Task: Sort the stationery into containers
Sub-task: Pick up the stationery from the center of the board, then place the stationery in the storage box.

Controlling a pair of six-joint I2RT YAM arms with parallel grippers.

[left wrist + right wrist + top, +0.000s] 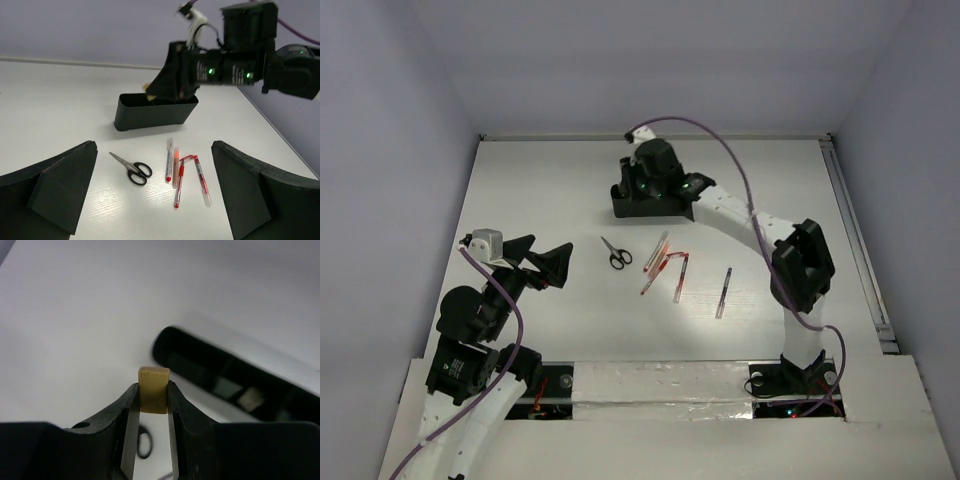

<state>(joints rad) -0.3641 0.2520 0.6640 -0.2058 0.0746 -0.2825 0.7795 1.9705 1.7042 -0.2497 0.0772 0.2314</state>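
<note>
While our right gripper (152,390) clamps the eraser (153,382) — long axis upright in the grip — at the tray (150,114) rim toward the far edge, our left gripper (542,256) gapes wide, holding nothing; scissors (616,254) and pens (665,268) lie between.

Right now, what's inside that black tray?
One pale, blurred block shows inside the tray in the right wrist view. From above, the right hand, gripping an eraser, covers the rest.

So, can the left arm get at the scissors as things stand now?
Probably yes. The left fingers stand open facing the scissors, which lie flat and apart from the pens; nothing stands between them and the scissors.
</note>
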